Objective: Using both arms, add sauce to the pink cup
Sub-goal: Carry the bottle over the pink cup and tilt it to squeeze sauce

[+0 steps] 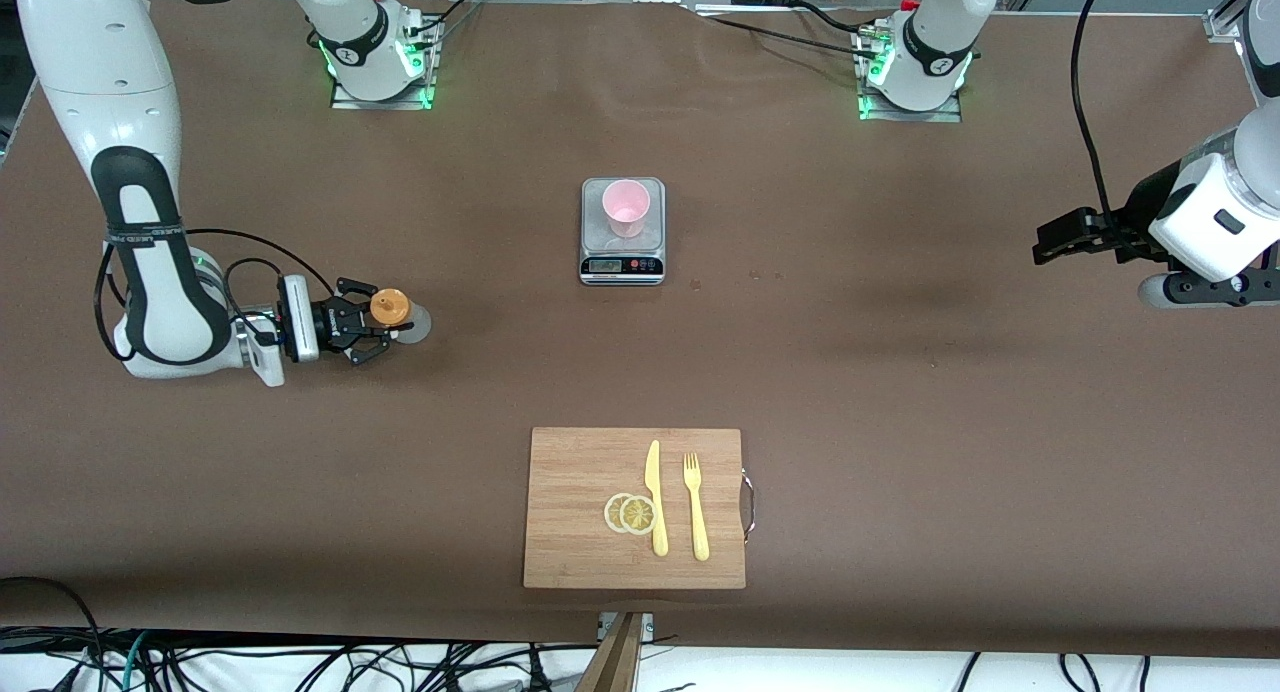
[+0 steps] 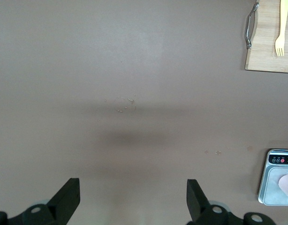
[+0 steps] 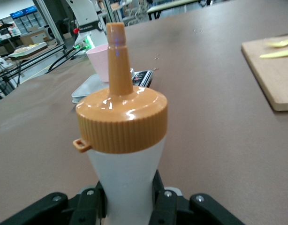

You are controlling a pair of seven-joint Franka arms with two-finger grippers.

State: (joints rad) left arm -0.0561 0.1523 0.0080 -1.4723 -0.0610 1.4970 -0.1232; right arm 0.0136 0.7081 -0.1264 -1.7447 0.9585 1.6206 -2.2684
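The sauce (image 1: pixel 393 309), a whitish squeeze bottle with an orange cap and nozzle, stands upright on the table toward the right arm's end. My right gripper (image 1: pixel 378 323) is shut on its body from the side. In the right wrist view the sauce (image 3: pixel 123 140) fills the middle, and both fingers (image 3: pixel 165 199) of the right gripper (image 3: pixel 127 199) press against its lower body. The pink cup (image 1: pixel 627 208) stands on a grey kitchen scale (image 1: pixel 622 265) mid-table, and the pink cup (image 3: pixel 99 61) also shows past the sauce. My left gripper (image 1: pixel 1050 244) hangs open and empty over the left arm's end, the left gripper (image 2: pixel 133 197) above bare table.
A wooden cutting board (image 1: pixel 580 532) lies nearer to the front camera than the scale. It carries a yellow knife (image 1: pixel 655 497), a yellow fork (image 1: pixel 695 507) and two lemon slices (image 1: pixel 630 513). The left wrist view catches the board's corner (image 2: pixel 268 51) and the scale (image 2: pixel 275 161).
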